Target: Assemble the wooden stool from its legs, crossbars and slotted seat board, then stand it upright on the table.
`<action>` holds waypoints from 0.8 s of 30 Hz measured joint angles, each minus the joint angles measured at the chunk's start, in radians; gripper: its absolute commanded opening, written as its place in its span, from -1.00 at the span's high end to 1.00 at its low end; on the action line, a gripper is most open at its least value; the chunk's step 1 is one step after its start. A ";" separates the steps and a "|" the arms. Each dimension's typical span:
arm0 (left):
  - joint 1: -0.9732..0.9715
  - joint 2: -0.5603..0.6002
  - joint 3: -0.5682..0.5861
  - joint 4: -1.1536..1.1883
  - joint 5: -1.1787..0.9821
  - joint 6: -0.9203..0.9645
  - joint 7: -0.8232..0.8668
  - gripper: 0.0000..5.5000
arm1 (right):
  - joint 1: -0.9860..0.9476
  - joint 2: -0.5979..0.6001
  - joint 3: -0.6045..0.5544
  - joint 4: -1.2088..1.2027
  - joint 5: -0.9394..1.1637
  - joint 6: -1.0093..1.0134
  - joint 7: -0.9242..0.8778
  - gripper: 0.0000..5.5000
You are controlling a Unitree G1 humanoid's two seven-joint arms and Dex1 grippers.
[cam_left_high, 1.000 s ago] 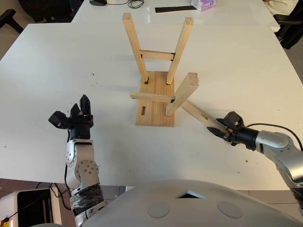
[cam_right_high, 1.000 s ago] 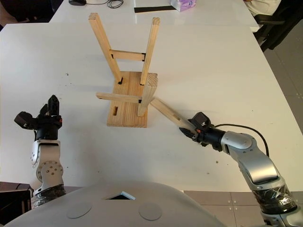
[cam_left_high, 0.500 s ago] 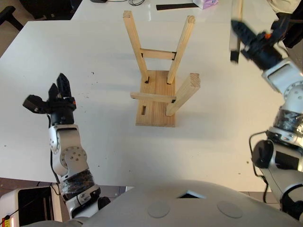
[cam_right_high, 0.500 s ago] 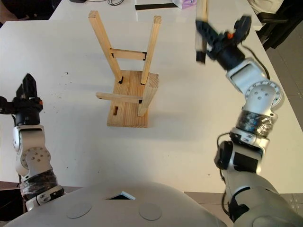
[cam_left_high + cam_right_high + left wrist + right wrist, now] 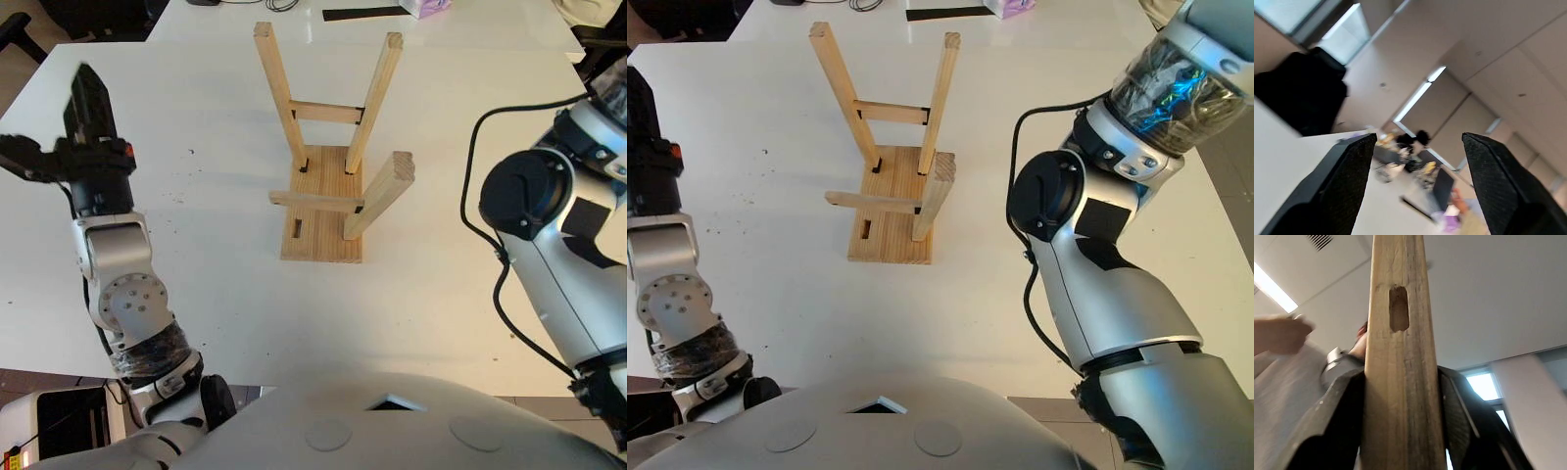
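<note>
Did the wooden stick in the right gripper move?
Yes. The wooden leg lay on the table beside the seat board; now the right gripper holds it lifted up, away from the board.

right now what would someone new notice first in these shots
The half-built stool in the middle of the white table stands out: its seat board lies flat with three legs standing on it and two crossbars fitted. Next, the right gripper is shut on a fourth wooden leg with a slot in it, pointing toward the ceiling, while the left gripper is open above the table's left side.
</note>
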 measured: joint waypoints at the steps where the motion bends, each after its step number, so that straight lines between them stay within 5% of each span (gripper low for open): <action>1: -0.019 0.010 -0.004 -0.025 -0.020 0.011 0.014 -0.19 | 0.002 0.004 -0.007 0.003 0.000 0.005 -0.004 0.25; 7: -0.107 0.074 -0.038 -0.134 -0.106 0.048 0.062 -0.19 | 0.015 -0.011 0.024 0.030 -0.001 0.031 -0.009 0.25; 17: -0.429 0.227 -0.191 -0.120 -0.413 0.234 -0.047 -0.19 | 0.272 -0.225 0.183 0.013 -0.060 0.193 0.062 0.25; 24: -0.552 0.382 -0.219 -0.047 -0.651 0.390 -0.208 -0.56 | 0.388 -0.465 0.270 -0.011 -0.222 0.375 0.354 0.25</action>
